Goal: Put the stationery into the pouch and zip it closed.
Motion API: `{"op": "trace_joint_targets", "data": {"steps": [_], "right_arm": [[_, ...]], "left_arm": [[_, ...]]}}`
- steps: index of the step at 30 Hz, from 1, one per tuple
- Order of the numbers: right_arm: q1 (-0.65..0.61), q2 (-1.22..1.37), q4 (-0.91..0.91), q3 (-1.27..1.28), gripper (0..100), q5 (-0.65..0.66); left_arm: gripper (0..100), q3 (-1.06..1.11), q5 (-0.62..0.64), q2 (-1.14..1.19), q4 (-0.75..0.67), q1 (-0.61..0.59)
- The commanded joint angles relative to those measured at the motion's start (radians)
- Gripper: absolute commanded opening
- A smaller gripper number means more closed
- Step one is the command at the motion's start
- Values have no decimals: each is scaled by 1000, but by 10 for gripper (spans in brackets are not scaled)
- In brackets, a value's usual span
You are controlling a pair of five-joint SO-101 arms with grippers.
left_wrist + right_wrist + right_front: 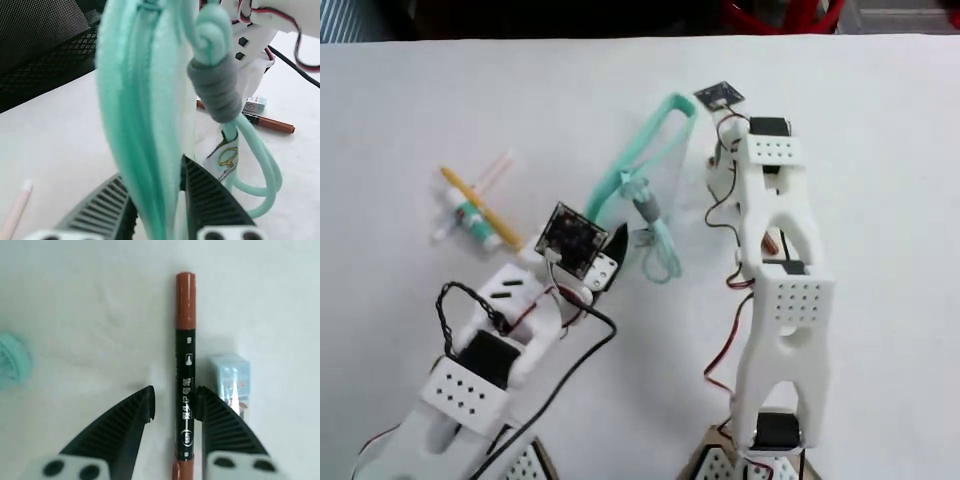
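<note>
A mint-edged pouch (665, 150) sits mid-way across the white table (410, 110), its near rim pinched between the fingers of the left gripper (155, 172). Just right of the pouch, the right gripper (174, 390) straddles a brown marker (185, 365), fingers spread, one touching it. A pale blue eraser (230, 380) lies beside the marker. A yellow pencil (480, 207) lies well to the left.

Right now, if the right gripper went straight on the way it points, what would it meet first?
Probably the brown marker, lying lengthwise between the open fingers of the right gripper, then the table beneath. The pale blue eraser sits just outside one finger. Depth is unclear from here.
</note>
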Motion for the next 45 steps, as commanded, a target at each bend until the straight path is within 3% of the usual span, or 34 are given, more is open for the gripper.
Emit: {"op": "trace_joint_targets", "data": {"steps": [1,6,12,15,21,29,38,45], "right_arm": [[5,-5,-13,-44,133,11],[8,27,-65,-44,8,11],[12,31,-67,-44,19,12],[10,-39,16,-46,17,8],[2,-358,203,-44,17,-3],[-27,-891,255,-35,17,-181],[-153,-1216,134,-35,17,-374],[-326,-1234,-68,2,17,-408]], "left_arm": [[123,-6,11,-19,-18,-10],[123,-6,11,-19,-18,-10],[126,-5,11,-15,-25,-12],[127,11,11,-21,-35,-12],[128,40,9,-21,-84,-12],[128,40,9,-21,-83,-12],[128,41,9,-21,-83,-12],[128,41,8,-21,-84,-35]]}}
